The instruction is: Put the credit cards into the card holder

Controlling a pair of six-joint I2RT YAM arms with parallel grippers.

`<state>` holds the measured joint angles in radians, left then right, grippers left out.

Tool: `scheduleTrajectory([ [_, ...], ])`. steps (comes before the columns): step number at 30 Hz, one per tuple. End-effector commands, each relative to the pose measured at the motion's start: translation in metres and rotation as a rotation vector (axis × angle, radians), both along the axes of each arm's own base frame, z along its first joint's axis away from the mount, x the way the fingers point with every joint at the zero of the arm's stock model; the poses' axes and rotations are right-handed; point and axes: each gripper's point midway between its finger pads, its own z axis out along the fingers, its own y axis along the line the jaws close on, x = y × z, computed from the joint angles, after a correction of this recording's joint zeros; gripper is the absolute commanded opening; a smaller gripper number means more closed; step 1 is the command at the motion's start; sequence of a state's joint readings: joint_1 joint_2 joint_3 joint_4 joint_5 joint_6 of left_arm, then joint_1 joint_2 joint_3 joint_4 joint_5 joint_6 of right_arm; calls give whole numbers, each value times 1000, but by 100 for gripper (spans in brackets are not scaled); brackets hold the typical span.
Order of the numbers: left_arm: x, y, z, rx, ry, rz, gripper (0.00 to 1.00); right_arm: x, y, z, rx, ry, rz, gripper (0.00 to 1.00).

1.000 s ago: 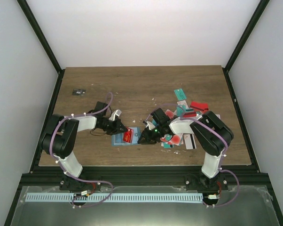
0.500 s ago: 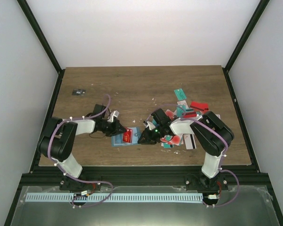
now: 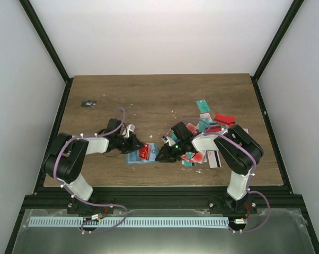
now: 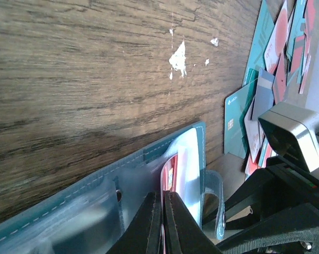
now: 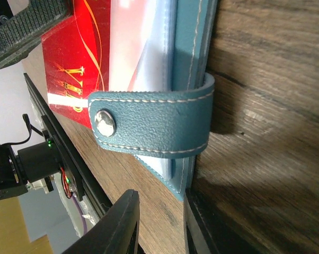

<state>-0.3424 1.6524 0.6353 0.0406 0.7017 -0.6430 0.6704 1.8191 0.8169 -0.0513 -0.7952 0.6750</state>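
Left end effector [image 4: 162, 200] clenched on a red card [image 5: 69, 58]; card's leading end sits under the clear sleeve [image 4: 188, 159] of the card holder [image 3: 133, 157], just ahead of the fingertips; right end effector [image 5: 160, 203] part open at the card holder's edge, holder's corner just ahead of its fingertips, snap strap [image 5: 149, 124] just ahead of them; card holder lies open on the desk [image 3: 149, 100], between the two end effectors; other credit cards [image 3: 208, 126] in a loose overlapping pile behind the right end effector; small dark object [image 3: 88, 103] well apart, behind the left end effector
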Motion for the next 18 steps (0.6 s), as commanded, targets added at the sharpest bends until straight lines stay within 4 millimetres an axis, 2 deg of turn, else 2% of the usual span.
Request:
scheduleTrajectory([
  [1,0,3,-13,52,7,55,4,2,-2,-11,-26,7,-14,26],
  [10,3,14,-6,85,-22,120,4,2,-1,-11,-20,7,-10,26],
  [18,-7,5,-17,82,10,123,4,4,1,-10,-12,14,-24,24],
])
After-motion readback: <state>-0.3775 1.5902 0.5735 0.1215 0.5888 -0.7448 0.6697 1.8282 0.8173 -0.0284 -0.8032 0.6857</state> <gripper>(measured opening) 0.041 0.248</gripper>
